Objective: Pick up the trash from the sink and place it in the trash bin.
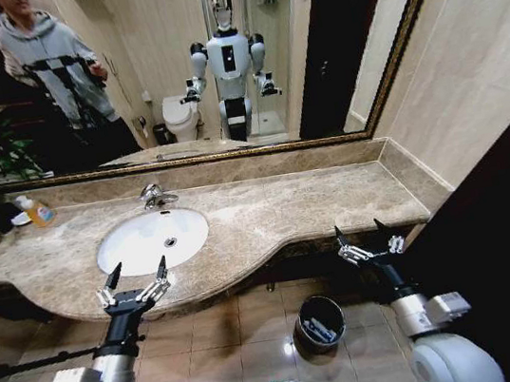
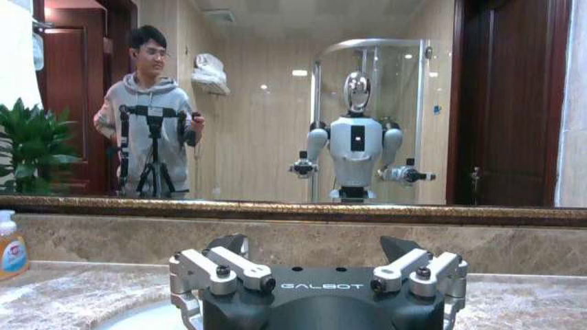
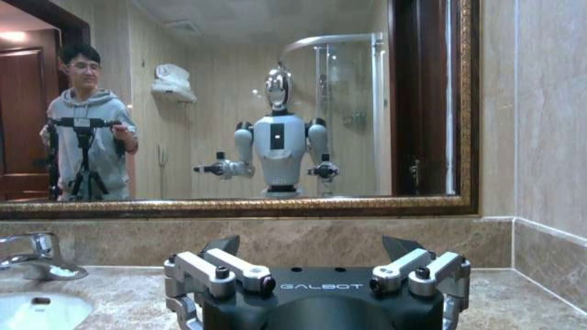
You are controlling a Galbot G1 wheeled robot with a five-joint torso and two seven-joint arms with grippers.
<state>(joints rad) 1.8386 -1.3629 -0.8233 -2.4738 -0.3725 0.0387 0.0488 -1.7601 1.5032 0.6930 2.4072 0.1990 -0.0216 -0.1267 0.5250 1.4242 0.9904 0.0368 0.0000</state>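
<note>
While I wait at the counter's front edge:
Left gripper: jaws wide, holding nothing, over the counter lip at the sink's 6 o'clock.
Right gripper: jaws wide, empty, at the counter's right end.
Sink: white basin looks bare.
Trash bin: on the floor between my arms, trash inside.

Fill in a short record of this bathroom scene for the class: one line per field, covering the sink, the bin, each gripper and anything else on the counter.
sink: white oval basin set in a marble counter, no trash visible inside
faucet: chrome, behind the basin
trash bin: dark, round, on the floor below the counter, small items inside
left gripper: fingers open, at the basin's front edge
right gripper: fingers open, by the counter's right end
soap bottle: orange, on the counter's left
</note>
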